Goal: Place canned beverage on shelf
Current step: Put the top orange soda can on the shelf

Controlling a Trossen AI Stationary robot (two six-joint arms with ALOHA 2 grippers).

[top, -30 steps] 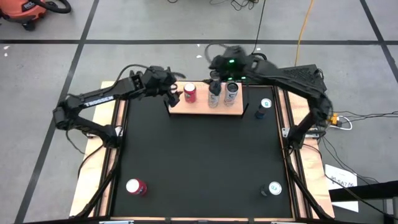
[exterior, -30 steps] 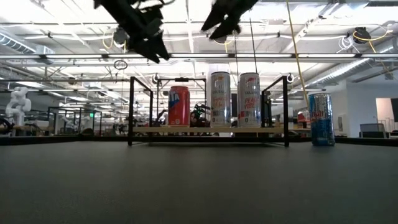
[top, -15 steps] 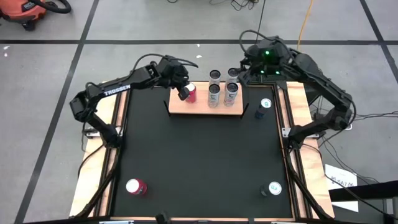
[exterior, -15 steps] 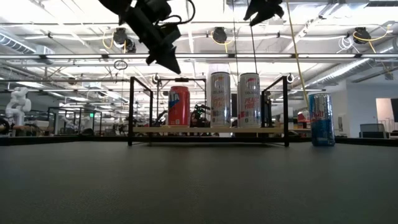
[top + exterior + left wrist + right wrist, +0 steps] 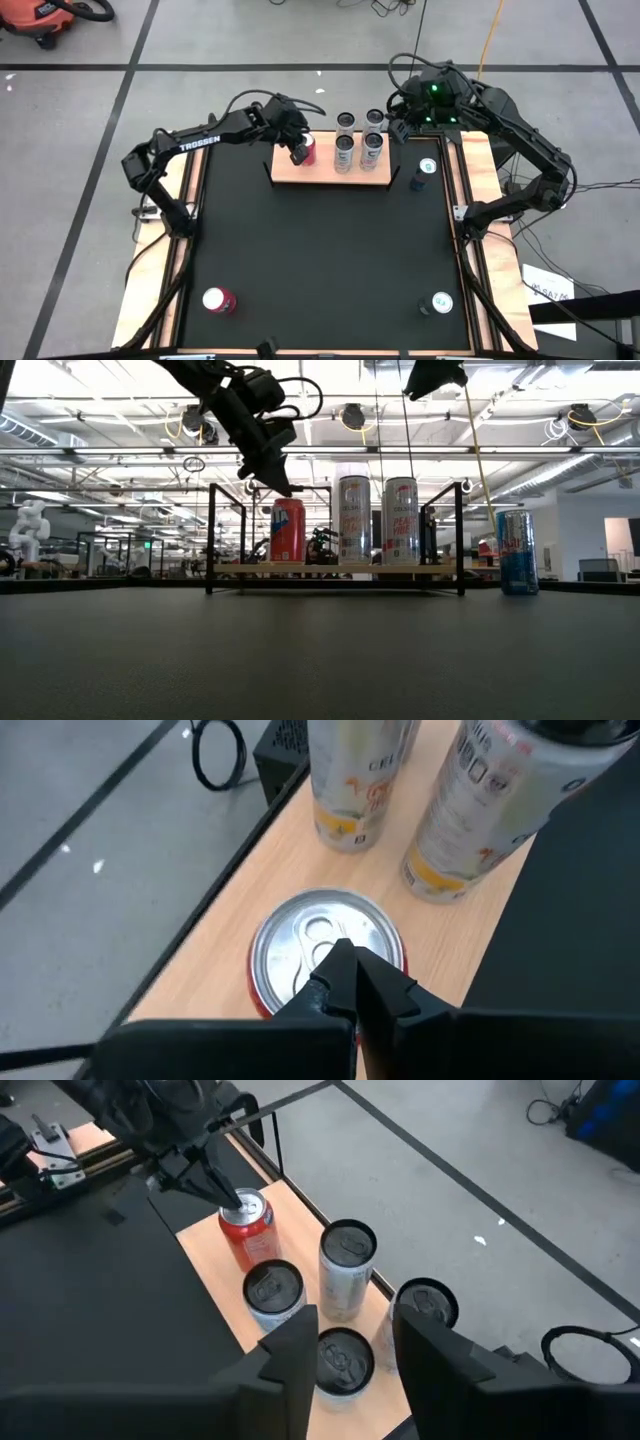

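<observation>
The shelf point(image 5: 330, 176) stands at the table's far middle. On it are a red can point(image 5: 305, 150) at the left end and several silver cans point(image 5: 358, 150) to its right. My left gripper point(image 5: 350, 965) is shut, and its tips point down at the red can's top point(image 5: 300, 935). My right gripper point(image 5: 355, 1342) hangs open, high above the shelf's far right corner, with nothing between its fingers. A blue can point(image 5: 517, 550) stands on the table to the right of the shelf. My left gripper's shut fingertips point(image 5: 281, 490) come down slanting from the left onto the middle of the red can's lid point(image 5: 247, 1207). Whether they touch the lid or stop just above it, I cannot tell. The can stands upright on the shelf board.
Another red can point(image 5: 218, 300) stands near the table's near left corner, and a dark can point(image 5: 440, 303) near the near right corner. Black uprights point(image 5: 210, 535) rise at the shelf's corners. Wooden strips edge the black tabletop point(image 5: 320, 250).
My left gripper has shut and has gone right and down from beside the shelf's left end to the red can's top. My right gripper has risen from over the silver cans and drawn back toward the table's far right. The cans have stayed in place.
</observation>
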